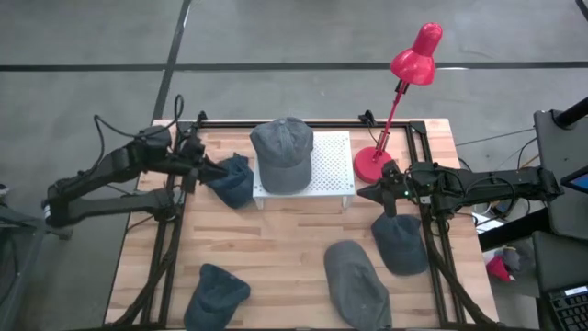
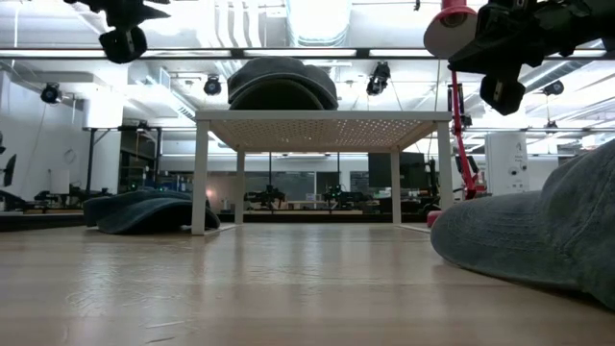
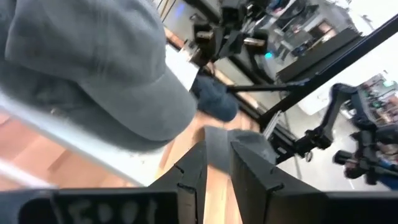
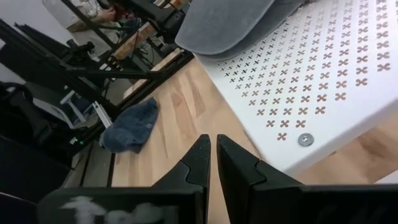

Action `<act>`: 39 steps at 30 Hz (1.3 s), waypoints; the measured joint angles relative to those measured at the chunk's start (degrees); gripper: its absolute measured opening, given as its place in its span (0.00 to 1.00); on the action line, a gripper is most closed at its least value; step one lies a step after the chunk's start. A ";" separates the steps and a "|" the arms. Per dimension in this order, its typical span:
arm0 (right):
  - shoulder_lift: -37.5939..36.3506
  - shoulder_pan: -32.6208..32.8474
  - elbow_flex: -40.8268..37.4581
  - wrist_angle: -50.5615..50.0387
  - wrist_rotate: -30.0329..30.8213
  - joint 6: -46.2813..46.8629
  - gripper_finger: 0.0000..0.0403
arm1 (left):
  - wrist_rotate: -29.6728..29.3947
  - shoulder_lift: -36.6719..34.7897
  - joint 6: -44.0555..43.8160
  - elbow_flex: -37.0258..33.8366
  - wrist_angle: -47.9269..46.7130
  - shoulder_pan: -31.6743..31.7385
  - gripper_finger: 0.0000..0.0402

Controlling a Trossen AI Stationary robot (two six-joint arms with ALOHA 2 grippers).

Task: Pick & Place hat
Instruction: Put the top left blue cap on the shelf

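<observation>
A grey hat rests crown up on the white perforated stand at the table's far middle; it also shows in the low view as the hat on the stand's top. My left gripper hangs in the air just left of the stand, above a dark blue hat. In its wrist view the left gripper has a narrow gap between its fingers with nothing in it, and the grey hat is close ahead. My right gripper waits shut at the stand's right near corner, also empty in its wrist view.
A red desk lamp stands at the far right, its base beside the stand. More hats lie on the table: a dark blue one near left, a grey one near middle, a dark one under the right arm.
</observation>
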 joint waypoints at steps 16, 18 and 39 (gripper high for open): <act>0.00 0.00 -0.01 0.00 -0.03 -0.68 0.07 | -10.47 0.19 -10.36 -0.78 -23.24 -1.74 0.16; 0.02 0.00 0.00 0.00 -0.04 -0.68 0.07 | -10.63 0.11 -12.52 -1.71 -24.53 -1.74 0.16; 0.02 0.00 0.00 0.02 -0.04 -0.70 0.07 | -8.95 0.20 -24.13 -11.19 -24.96 -1.74 0.18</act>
